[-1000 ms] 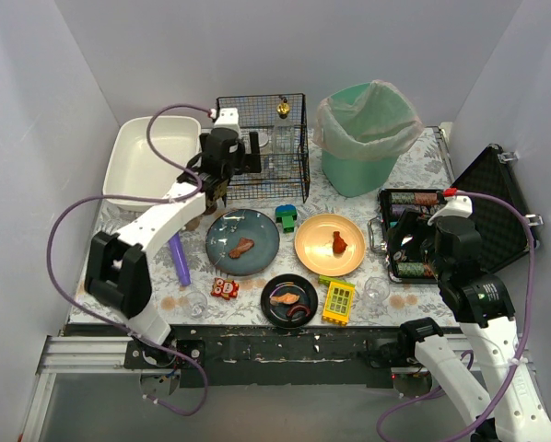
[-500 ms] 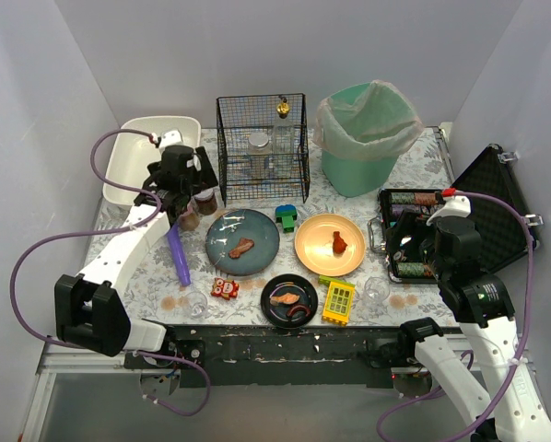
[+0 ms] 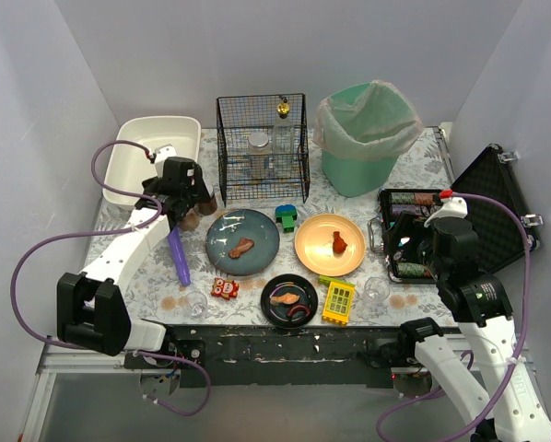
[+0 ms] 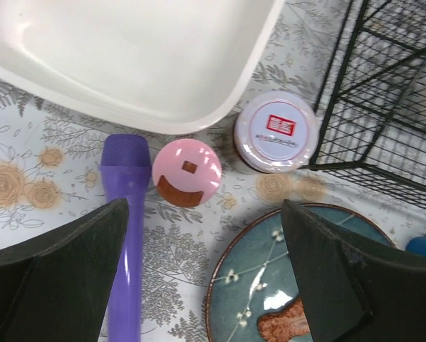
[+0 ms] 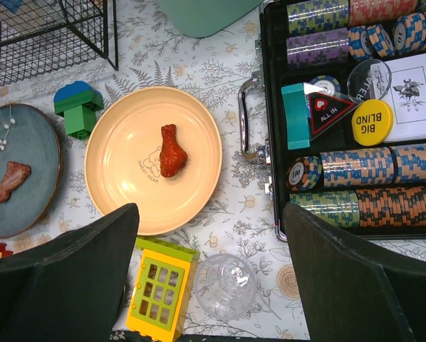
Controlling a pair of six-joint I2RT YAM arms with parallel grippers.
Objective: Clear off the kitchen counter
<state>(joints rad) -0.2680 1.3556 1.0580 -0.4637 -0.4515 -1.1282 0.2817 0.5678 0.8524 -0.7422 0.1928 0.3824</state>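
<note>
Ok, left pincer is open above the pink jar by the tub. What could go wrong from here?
1. The pink jar sits tight beside the purple handle; the left pincer could catch both.
2. The white-lidded jar and blue plate lie close, so a finger may knock them.
3. The cage stands near; a sideways swing could snag it.

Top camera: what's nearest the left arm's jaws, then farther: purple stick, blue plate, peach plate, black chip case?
1. Purple plastic stick, right beside them.
2. Round blue-grey plate, to the right.
3. Round peach plate, farther right.
4. Open black poker-chip case, far right.
</note>
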